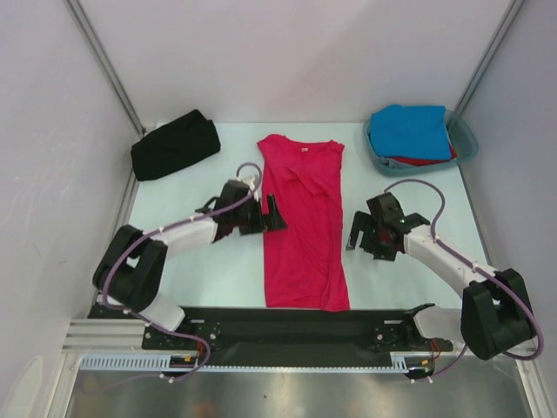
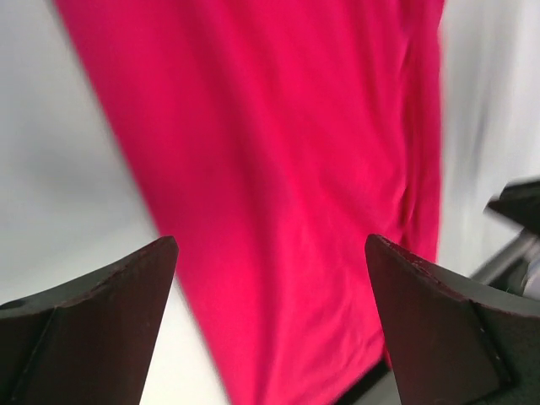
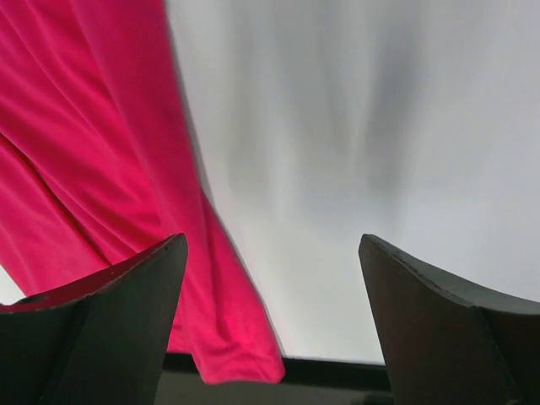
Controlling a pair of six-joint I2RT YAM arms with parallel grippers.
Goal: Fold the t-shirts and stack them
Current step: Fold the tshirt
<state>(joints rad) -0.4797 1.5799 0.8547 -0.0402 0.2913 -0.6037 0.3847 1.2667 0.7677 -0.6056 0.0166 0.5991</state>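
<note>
Cloth lay in three places on the pale table (image 1: pixel 218 270). The crimson-pink t-shirt (image 1: pixel 303 231) was stretched down the middle as a long, narrow strip. Its sides were folded inward, and its collar and small white neck label (image 1: pixel 305 150) were at the far end. Its hem lay close to the dark rail (image 1: pixel 287 326) that carried the arm bases, and creases ran across its chest. The left gripper (image 1: pixel 271 213) sat low at the shirt's left edge, about halfway down from the collar, pointing toward the cloth. Its jaws were spread wide and held nothing. The left wrist view, though blurred, showed pink fabric between and beyond the two dark jaws without either one pinching it. The right gripper (image 1: pixel 364 240) was on the other side, clearly apart from the shirt's right edge and over bare table. It too was released, with its jaws standing well apart. The right wrist view showed white surface between them, with the shirt's edge and lower corner reaching in from one side. The black t-shirt (image 1: pixel 174 145) rested as a compact bundle in the far left corner. In the far right corner stood a translucent teal tub (image 1: pixel 467 144) holding the blue t-shirt (image 1: pixel 409 131) folded on top. A sliver of the red t-shirt (image 1: pixel 428 160) showed beneath the blue one's near edge.
</note>
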